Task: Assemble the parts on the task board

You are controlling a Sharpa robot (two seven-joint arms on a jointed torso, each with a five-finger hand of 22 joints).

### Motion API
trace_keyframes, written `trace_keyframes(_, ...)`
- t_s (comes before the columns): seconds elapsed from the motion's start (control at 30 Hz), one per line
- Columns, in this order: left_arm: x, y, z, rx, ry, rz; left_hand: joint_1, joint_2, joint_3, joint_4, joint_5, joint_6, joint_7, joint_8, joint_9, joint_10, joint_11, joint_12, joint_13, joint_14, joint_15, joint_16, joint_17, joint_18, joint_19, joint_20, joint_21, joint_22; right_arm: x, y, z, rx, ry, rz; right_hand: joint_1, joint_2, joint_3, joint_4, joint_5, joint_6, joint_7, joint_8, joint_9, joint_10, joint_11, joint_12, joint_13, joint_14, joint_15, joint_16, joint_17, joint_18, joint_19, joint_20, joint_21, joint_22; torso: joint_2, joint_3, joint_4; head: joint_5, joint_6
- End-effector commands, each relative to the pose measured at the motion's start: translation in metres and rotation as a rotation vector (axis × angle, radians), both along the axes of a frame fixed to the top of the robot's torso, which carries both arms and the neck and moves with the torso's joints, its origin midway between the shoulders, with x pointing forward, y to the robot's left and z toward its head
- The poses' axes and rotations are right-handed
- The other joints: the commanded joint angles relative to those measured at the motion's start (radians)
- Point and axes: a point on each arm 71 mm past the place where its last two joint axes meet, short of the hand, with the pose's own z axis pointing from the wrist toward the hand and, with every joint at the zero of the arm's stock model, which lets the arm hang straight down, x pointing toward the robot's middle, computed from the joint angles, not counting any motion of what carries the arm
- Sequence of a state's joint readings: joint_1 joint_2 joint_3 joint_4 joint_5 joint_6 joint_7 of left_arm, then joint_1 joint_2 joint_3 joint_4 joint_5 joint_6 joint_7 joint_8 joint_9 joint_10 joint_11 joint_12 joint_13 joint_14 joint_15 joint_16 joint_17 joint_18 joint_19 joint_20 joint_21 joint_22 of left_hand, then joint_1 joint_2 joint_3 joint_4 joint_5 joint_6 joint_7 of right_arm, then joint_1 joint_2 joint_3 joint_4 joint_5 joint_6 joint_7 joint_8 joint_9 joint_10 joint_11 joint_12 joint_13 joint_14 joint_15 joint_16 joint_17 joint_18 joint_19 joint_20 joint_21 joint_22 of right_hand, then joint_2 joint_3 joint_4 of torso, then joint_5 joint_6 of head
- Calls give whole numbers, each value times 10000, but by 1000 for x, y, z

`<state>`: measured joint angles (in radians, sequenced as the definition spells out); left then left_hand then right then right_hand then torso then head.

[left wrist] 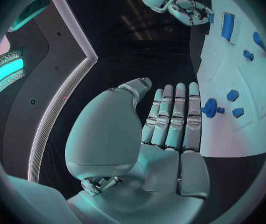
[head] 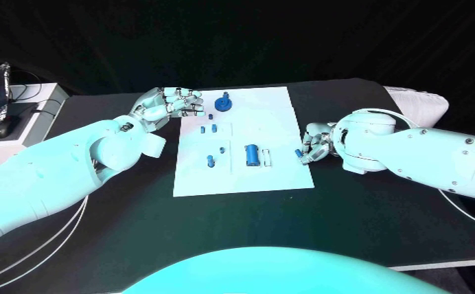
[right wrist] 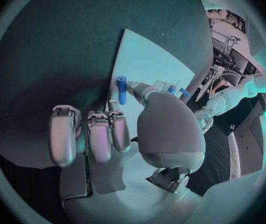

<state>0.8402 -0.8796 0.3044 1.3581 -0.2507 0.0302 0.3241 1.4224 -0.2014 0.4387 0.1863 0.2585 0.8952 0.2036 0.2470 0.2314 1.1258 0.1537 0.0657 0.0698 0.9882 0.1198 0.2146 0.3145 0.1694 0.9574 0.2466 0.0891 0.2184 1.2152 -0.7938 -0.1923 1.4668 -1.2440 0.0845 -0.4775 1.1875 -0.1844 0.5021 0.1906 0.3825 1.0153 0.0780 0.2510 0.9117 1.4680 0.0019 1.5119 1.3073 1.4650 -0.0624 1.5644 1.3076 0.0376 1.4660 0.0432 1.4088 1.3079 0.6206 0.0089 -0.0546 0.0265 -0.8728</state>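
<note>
Step in hand, as judged: a picked-up part was being carried at the board's right edge, not yet seated.

Right robot hand (head: 315,145): right of frame centre in the head view, at the right edge of the task board (head: 282,112). It pinched a small blue peg (right wrist: 122,88) between thumb and a finger, the other fingers curled loosely. Peg: short smooth cylinder with a slightly wider cap at one end, probably moulded plastic.

Left robot hand (head: 168,106): upper left of frame centre, over the board's upper left corner. Fingers straight and side by side in its wrist view, holding nothing; silver, segmented, metallic sheen.

Task board: flat white rectangular plate, matte, mid-frame on the black counter (head: 356,211).

Parts on the board:
- round blue gear-like piece (head: 224,105) with a centre stub, near the upper edge;
- larger blue cylinder (head: 253,154), lying lower centre;
- small blue pins (head: 207,129), a pair, upper left of centre;
- one small blue pin (head: 211,161), lower left.

Next move, as judged: the peg needed bringing over its socket, upright and aligned. Which socket could not be told.
</note>
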Motion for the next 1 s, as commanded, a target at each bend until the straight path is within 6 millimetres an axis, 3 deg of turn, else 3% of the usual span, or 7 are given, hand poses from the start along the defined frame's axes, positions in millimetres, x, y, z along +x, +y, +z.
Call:
trace_keyframes(0.03, 0, -2, 1, -129, -22, -88, -86, 33, 1, 64, -45, -36, 31, -34, -12, -25, 30, -11, -2, 24, 66, -43, 13, 129, 53, 32, -43, -18, -4, -2, -9, -158, 325, 19, 140, 146, 1094, -925, 374, -187, -8, -108, 65, 599, -25, -70, 2093, 1058, -19, 63, 2632, -60, 598, -24, -81, 2207, 2, 2, -8, 7, 2)
trace_keyframes(0.23, 0, -2, 1, -122, -4, -94, -95, 28, -9, 72, -47, -54, 53, -47, -19, -42, 43, -17, -4, 24, 70, -50, 17, 130, 58, 32, -48, -25, -6, -2, -9, 184, 387, -195, 24, 250, 1937, -1582, 685, -570, 265, -467, -75, 506, 194, -194, 1995, 1058, 149, 63, 2632, -53, 577, 91, -130, 2195, 4, 1, -5, 6, 2)
trace_keyframes(0.4, 0, -2, 1, -120, 6, -102, -100, 27, -14, 77, -47, -64, 64, -54, -22, -50, 50, -19, -5, 24, 73, -55, 20, 129, 61, 33, -52, -29, -7, 0, -7, 427, 363, -277, -60, 332, 2400, -2054, 964, -490, 344, -636, -246, 477, 260, -230, 1965, 1058, 210, 63, 2632, -44, 563, 158, -155, 2187, 1, -2, -10, 13, 2)
trace_keyframes(1.0, -1, -2, 1, -116, 39, -146, -104, 30, -20, 84, -46, -72, 73, -60, -26, -58, 57, -19, -5, 26, 78, -62, 25, 129, 66, 33, -58, -37, -3, 11, 14, 1273, 331, -606, -323, 219, 2257, -2263, 855, -262, 300, -599, -257, 492, 237, -215, 1972, 1058, 203, 63, 2632, -37, 554, 175, -165, 2180, 6, -2, 4, 40, 2)
